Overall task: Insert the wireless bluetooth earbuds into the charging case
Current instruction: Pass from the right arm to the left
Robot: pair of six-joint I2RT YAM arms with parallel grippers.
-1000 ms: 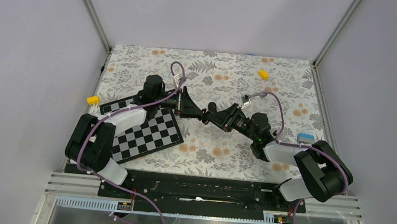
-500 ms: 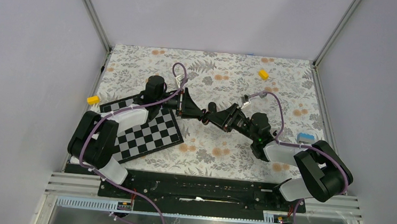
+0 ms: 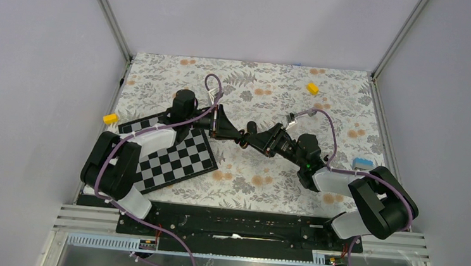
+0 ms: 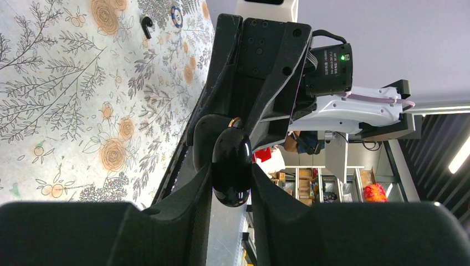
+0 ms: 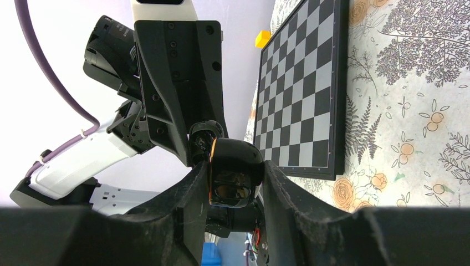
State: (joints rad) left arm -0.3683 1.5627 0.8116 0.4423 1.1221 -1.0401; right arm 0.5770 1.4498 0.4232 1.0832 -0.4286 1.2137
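The two grippers meet tip to tip over the middle of the flowered mat. The charging case (image 5: 235,169) is a glossy black pebble with an orange rim on one edge. My right gripper (image 5: 233,174) is shut on it, one finger on each side. In the left wrist view the same glossy black body (image 4: 230,166) sits between the fingers of my left gripper (image 4: 231,177), which touch it on both sides. From above, the case shows between the tips of the left gripper (image 3: 239,134) and the right gripper (image 3: 249,138). A black earbud lies on the mat.
A chessboard (image 3: 171,156) lies under the left arm. Yellow blocks sit at the mat's left edge (image 3: 111,118) and back right (image 3: 312,88). A blue-and-white piece (image 3: 362,163) lies by the right arm. A small ring (image 4: 176,15) and the black earbud (image 4: 146,23) rest on the mat.
The left arm has shifted slightly, and its jaws have narrowed onto the glossy black case. The right arm and its grip have not moved.
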